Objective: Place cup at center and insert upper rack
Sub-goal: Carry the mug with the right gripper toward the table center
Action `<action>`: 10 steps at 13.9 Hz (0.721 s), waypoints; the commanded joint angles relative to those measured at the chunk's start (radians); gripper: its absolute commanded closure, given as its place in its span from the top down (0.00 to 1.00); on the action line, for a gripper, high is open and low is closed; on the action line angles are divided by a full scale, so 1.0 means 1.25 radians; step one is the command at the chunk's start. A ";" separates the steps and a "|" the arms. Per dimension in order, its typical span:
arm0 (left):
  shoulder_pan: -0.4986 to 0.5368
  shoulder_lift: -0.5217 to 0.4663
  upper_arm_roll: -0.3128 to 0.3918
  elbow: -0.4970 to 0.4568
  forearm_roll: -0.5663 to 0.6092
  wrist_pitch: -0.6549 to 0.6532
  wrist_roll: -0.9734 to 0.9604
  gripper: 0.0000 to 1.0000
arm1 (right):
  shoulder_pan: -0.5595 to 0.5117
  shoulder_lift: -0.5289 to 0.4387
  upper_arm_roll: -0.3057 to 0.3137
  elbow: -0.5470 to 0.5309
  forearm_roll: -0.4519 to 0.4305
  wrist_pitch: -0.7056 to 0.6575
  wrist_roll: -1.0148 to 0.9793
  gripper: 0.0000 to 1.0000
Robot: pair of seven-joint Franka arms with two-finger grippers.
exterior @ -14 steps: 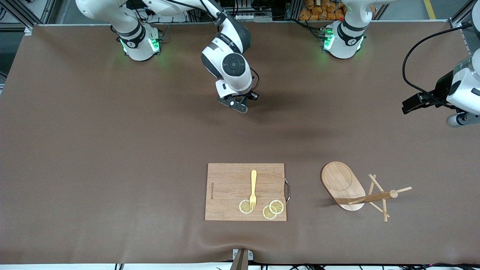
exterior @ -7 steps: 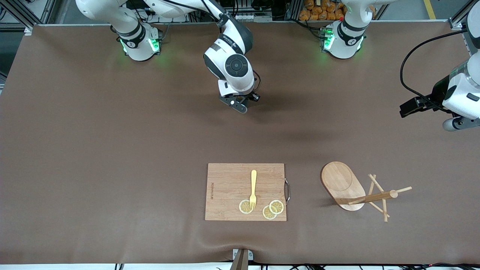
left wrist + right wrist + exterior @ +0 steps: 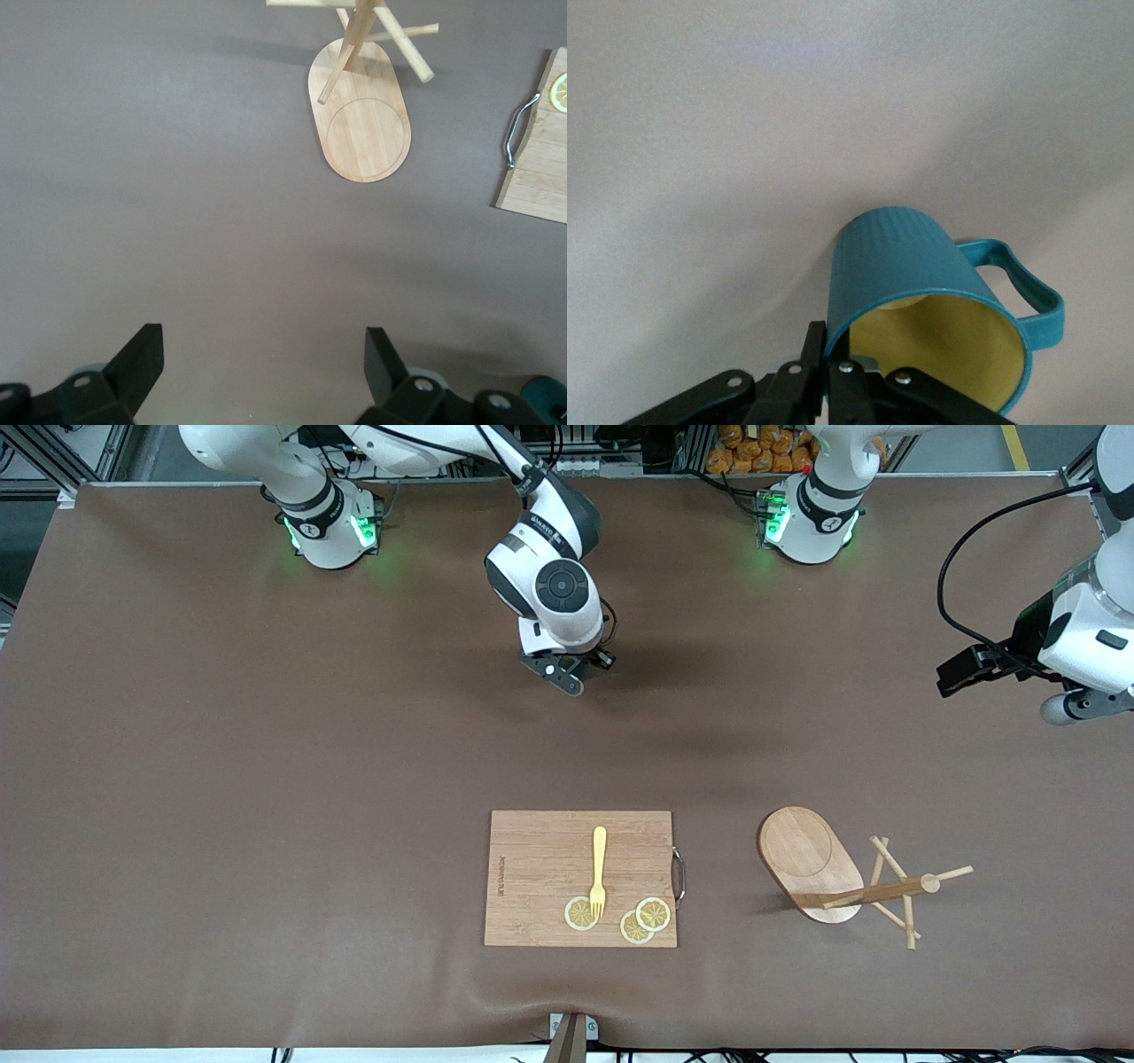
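Observation:
My right gripper [image 3: 568,678] hangs over the table's middle, toward the robots' bases. In the right wrist view it [image 3: 837,341] is shut on the rim of the teal cup [image 3: 921,266], one finger inside the yellowish wall and one outside, the cup's bottom close to the table. The hand hides the cup in the front view. The wooden mug tree [image 3: 808,861] stands on its oval base toward the left arm's end, near the front camera. My left gripper [image 3: 1074,707] is open and empty in the air over that end; its wrist view shows the mug tree [image 3: 363,133] ahead of the open gripper [image 3: 266,350].
A rectangular wooden cutting board [image 3: 540,868] lies near the front edge, beside the mug tree, with a yellow fork [image 3: 599,868] and lemon slices [image 3: 645,919] on it. Its metal handle [image 3: 679,875] faces the mug tree. Brown cloth covers the table.
My right gripper has shifted slightly toward the left arm's end with the cup. My left arm has moved a little inward over the table's end.

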 commanded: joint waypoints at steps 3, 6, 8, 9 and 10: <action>0.000 -0.021 -0.026 -0.001 0.006 -0.027 -0.050 1.00 | 0.021 0.013 -0.013 0.024 -0.011 -0.001 -0.008 0.01; 0.001 -0.020 -0.031 -0.004 0.008 -0.030 -0.065 1.00 | 0.021 0.011 -0.013 0.025 -0.016 -0.003 -0.034 0.22; -0.001 -0.019 -0.032 -0.002 0.009 -0.030 -0.064 1.00 | 0.021 0.011 -0.013 0.028 -0.018 -0.003 -0.045 0.40; -0.002 -0.018 -0.033 -0.006 0.010 -0.030 -0.065 1.00 | 0.021 0.011 -0.013 0.030 -0.018 -0.003 -0.049 0.48; 0.000 -0.019 -0.038 -0.009 0.010 -0.033 -0.065 1.00 | 0.020 0.010 -0.013 0.030 -0.018 -0.003 -0.050 0.56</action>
